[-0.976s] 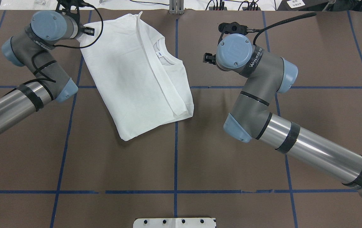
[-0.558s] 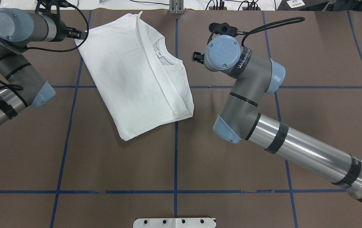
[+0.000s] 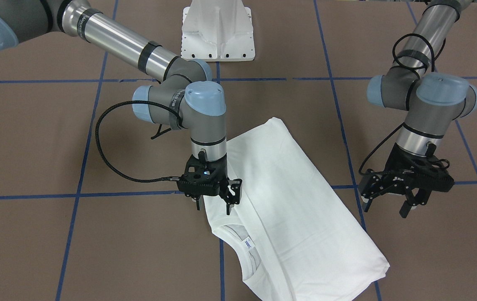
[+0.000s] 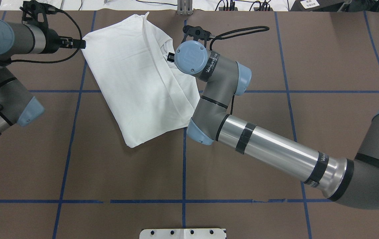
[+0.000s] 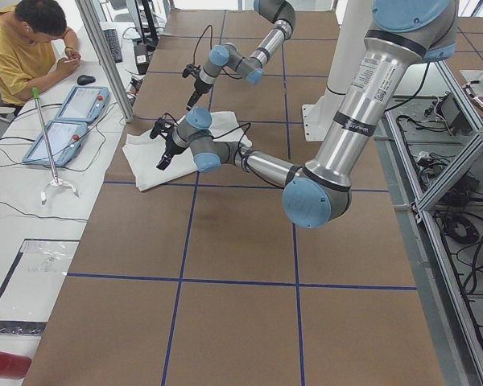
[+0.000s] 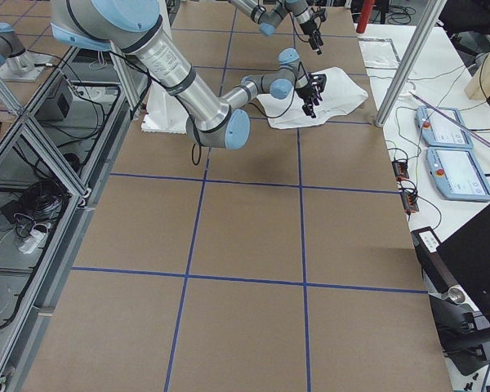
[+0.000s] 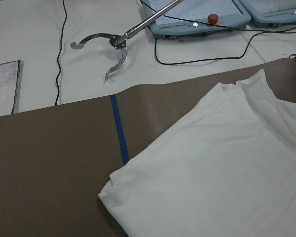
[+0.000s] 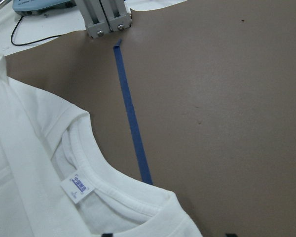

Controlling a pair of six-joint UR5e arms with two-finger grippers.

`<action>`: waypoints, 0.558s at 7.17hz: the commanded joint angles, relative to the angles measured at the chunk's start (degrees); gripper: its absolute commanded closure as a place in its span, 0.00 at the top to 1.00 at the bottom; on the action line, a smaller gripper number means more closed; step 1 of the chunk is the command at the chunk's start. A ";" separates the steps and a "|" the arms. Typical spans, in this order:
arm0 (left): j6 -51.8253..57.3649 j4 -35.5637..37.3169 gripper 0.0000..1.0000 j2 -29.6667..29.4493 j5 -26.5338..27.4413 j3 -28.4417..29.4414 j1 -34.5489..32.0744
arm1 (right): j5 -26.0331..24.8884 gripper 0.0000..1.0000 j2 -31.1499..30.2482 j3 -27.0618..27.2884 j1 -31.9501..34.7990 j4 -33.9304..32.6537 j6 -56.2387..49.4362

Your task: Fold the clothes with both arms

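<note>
The right tool (image 3: 213, 208) is open, with its two black fingers apart and nothing held between them. It points down at the neck end of the shirt (image 3: 301, 209). One finger (image 3: 229, 200) is over the white cloth and the other is over the brown surface (image 4: 126, 172) just beside the cloth's edge. I cannot tell if they touch the cloth. From the right wrist camera, the round collar (image 8: 103, 173) and its small label (image 8: 78, 187) lie just in front of this tool.

The left tool (image 3: 385, 209) is open too, with its fingers wide apart and nothing in them. It hangs just beside a far corner of the shirt, apart from the cloth. Its wrist camera looks down on that corner (image 7: 111, 190).

The shirt lies folded into a long shape. It sits on a slant on the far half of the surface, between the two arms and mostly on the robot's left of the middle blue line (image 4: 183, 172). The collar end is on the robot's right and the bottom end points toward its left.

Blue tape lines cut the brown surface into big squares. The robot's white base (image 3: 217, 31) sits at the near edge. Past the far edge is a white bench with a metal claw on a stick (image 7: 106, 47) and flat control pads (image 7: 202, 22). A person in a yellow top (image 5: 24, 48) sits there.
</note>
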 commanded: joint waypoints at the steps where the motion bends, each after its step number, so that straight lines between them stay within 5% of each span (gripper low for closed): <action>1: -1.53 -0.07 1.00 0.59 0.05 -0.54 0.41 | -1.31 0.67 1.33 -6.31 -1.05 6.14 -0.23; 4: -1.53 -0.07 1.00 0.59 0.05 -0.46 0.41 | -1.58 0.62 0.72 -6.41 -1.14 5.71 -3.90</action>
